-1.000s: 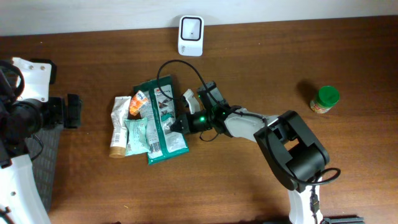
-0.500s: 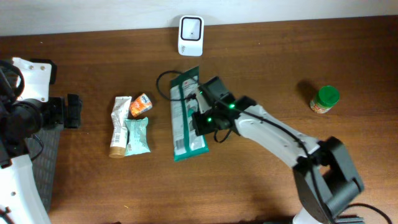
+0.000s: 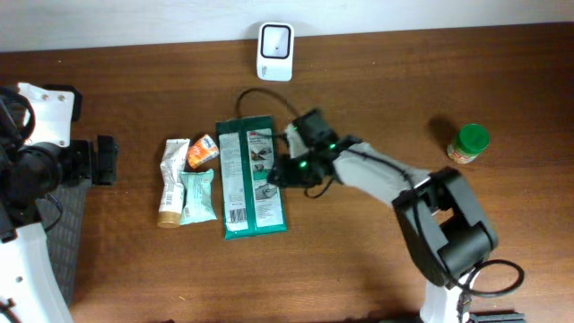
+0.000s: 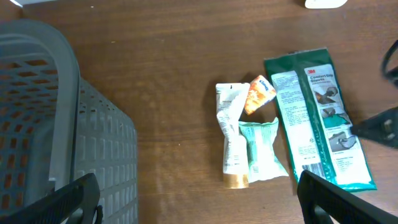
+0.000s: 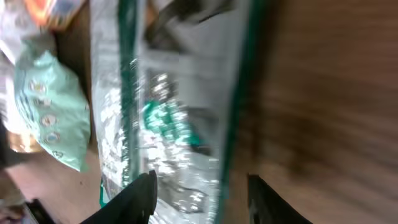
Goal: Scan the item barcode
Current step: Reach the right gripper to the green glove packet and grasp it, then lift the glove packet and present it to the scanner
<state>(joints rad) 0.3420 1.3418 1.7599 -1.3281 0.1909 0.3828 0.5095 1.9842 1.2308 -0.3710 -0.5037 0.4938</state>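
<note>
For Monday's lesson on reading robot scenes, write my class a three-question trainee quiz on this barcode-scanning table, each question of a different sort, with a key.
1. True or false: the green pack lies flat on the table, printed side up.
2. Which item stands apart from the rest? A) green-lidded jar B) orange sachet C) mint pouch
3. How many small packets lie bunched beside the green pack?

Key: 1 true; 2 A; 3 three.

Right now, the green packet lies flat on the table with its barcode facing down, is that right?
Not quite: the green packet lies flat on the table with its barcode facing up, as the overhead view shows.
</note>
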